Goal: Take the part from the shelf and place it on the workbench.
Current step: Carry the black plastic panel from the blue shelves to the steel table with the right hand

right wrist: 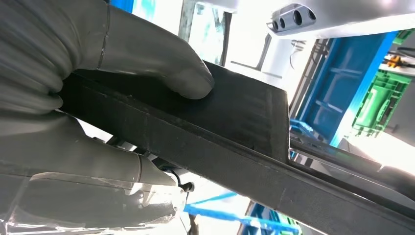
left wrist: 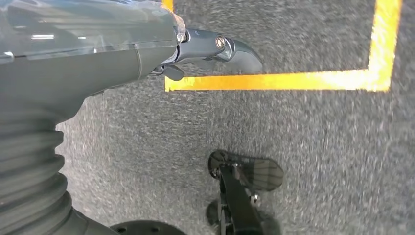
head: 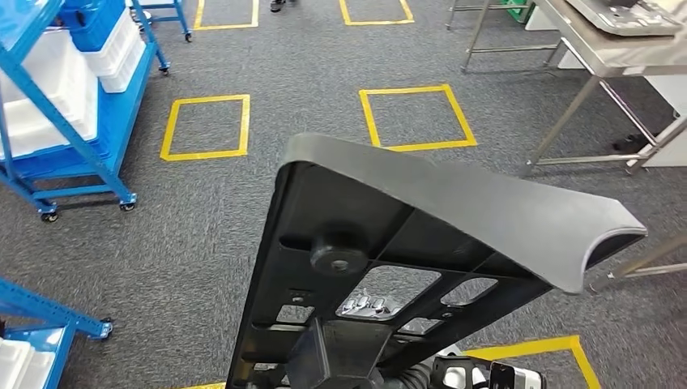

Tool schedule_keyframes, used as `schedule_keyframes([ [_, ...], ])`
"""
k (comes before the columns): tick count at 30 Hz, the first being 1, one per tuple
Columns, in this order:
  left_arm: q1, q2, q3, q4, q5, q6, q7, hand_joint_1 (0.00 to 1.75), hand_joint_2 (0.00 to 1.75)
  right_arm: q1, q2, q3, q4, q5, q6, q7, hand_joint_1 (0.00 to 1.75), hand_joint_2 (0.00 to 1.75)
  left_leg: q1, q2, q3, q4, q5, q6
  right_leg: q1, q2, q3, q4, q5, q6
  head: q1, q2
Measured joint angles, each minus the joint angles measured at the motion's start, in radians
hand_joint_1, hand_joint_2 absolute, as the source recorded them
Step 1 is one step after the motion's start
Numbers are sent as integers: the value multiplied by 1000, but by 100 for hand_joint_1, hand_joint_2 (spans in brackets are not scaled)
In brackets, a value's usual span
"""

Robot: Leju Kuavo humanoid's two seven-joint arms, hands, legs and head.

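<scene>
The part (head: pixel 437 235), a black ribbed panel, is clamped in the right hand (right wrist: pixel 98 122) above grey carpet (head: pixel 267 97) with yellow taped squares (head: pixel 416 117); blue shelf (head: pixel 73 121) left, steel desk (head: pixel 599 49) right. The left hand (left wrist: pixel 205 49) hangs empty, fingers apart.

One black part (head: pixel 421 243); three blue shelf racks (head: pixel 73 105); six yellow floor squares (head: pixel 205 126); two metal workbenches (head: pixel 599 49).

Grey carpet floor (head: pixel 202 235), yellow tape squares (head: pixel 206 126), blue wheeled shelf rack (head: pixel 77 105), steel workbench (head: pixel 603 53)
</scene>
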Motion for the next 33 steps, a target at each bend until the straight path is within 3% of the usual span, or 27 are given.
schedule_keyframes([
  [2, 0, 0, 0, 0, -1, -1, 0, 0, 175, -2, 5, 0, 0, 2, 5, 0, 175, 175, -3, 17, 4, 1, -6, -10, 9, -26, 40, -78, 16, -9, 0, 0],
  [4, -2, -1, 0, 0, -2, -2, 0, 0, 175, -2, 9, -1, 0, 3, 9, 0, 175, 175, -4, 37, 9, 1, -10, -22, 13, -8, 38, -86, 15, -18, 0, 0],
  [5, -3, -1, 0, 0, -2, -3, -1, 0, 175, -2, 10, -1, 0, 4, 10, 0, 175, 175, -2, 36, 10, 4, -14, -27, 12, 3, 39, -89, 18, -22, 0, 0],
  [7, -5, -2, 0, 0, -3, -4, -2, 0, 175, -3, 14, -2, 0, 4, 11, 0, 175, 175, 3, -4, -5, 52, -48, -37, 6, 24, 45, -98, 23, -35, 0, 0],
  [9, -2, -3, 0, 0, -4, -5, -3, 0, 175, -5, 18, -2, 1, 4, 11, 0, 175, 175, 6, -56, -64, 180, -117, -41, 4, 46, 46, -100, 26, -43, 0, 0],
  [10, 1, -3, 0, 0, -4, -5, -3, 0, 175, -5, 20, -2, 1, 4, 11, 0, 175, 175, 6, -66, -98, 250, -145, -43, 5, 59, 45, -100, 26, -44, 0, 0],
  [11, 3, -3, 0, 0, -4, -5, -3, 0, 175, -4, 21, -2, 2, 4, 11, 0, 175, 175, 6, -69, -123, 295, -155, -43, 6, 73, 45, -99, 27, -44, 0, 0],
  [12, 4, -3, 0, 0, -4, -5, -3, 0, 175, -4, 21, -2, 3, 4, 11, 0, 175, 175, 6, -70, -129, 301, -143, -43, 6, 88, 46, -98, 27, -44, 0, 0],
  [14, 5, -3, 0, 0, -4, -5, -3, 0, 175, -3, 21, -2, 4, 4, 11, 0, 175, 175, 8, -84, -88, 196, -67, -41, 5, 115, 48, -94, 25, -41, 0, 0],
  [16, 5, -3, 0, 0, -4, -5, -3, 0, 175, -4, 22, -2, 4, 4, 11, 0, 175, 175, 13, -134, -33, 65, -11, -37, 5, 140, 45, -87, 23, -32, 0, 0],
  [18, 5, -4, 0, 0, -4, -5, -4, 0, 175, -5, 23, -2, 5, 3, 12, 0, 175, 175, 14, -162, -15, 20, -4, -30, 4, 162, 36, -83, 25, -19, 0, 0],
  [20, 3, -4, 0, 0, -5, -5, -5, 0, 175, -4, 23, -3, 5, 2, 13, 0, 175, 175, 12, -141, -15, 14, 2, -17, 2, 174, 28, -84, 30, -7, 0, 0],
  [22, 0, -5, 0, 0, -5, -5, -7, 0, 175, -6, 23, -4, 5, 2, 12, 0, 175, 175, 13, -116, -14, 7, 8, -2, 3, 129, 8, -49, 6, 2, 0, 0],
  [24, 1, -5, 0, 0, -5, -6, -10, 0, 175, -9, 23, -4, 5, 2, 10, 0, 175, 175, 9, -88, -15, 5, 9, 7, 3, 68, -45, 62, -55, 7, 0, 0],
  [26, 6, -5, 0, 0, -7, -8, -13, 0, 175, -8, 23, -4, 6, 5, 5, 0, 175, 175, 4, -58, -16, 5, 7, 10, -1, 51, -103, 180, -101, 12, 0, 0],
  [27, 6, -5, 0, 0, -9, -10, -13, 0, 175, -6, 23, -5, 7, 6, 2, 0, 175, 175, 3, -44, -16, 5, 6, 11, -2, 49, -110, 197, -98, 14, 0, 0],
  [28, 6, -5, 0, 0, -11, -13, -14, 0, 175, -3, 23, -6, 8, 8, -2, 0, 175, 175, 2, -31, -15, 5, 4, 11, -3, 46, -97, 174, -78, 14, 0, 0],
  [29, 4, -5, 0, 0, -14, -17, -14, 0, 175, 0, 23, -8, 8, 11, -6, 0, 175, 175, 1, -20, -13, 6, 3, 10, -3, 37, -64, 115, -46, 11, 0, 0],
  [31, 2, -5, -1, 0, -20, -23, -15, 0, 175, 5, 23, -11, 6, 17, -11, 0, 175, 175, -2, -2, -8, 6, -2, 4, 5, -3, 13, -25, 2, 2, 0, 0],
  [33, 1, -5, -2, 0, -23, -28, -15, 0, 175, 8, 23, -12, 1, 21, -12, 0, 175, 175, -5, 15, -3, 6, -7, -5, 15, -23, 44, -87, 12, -8, 0, 0],
])
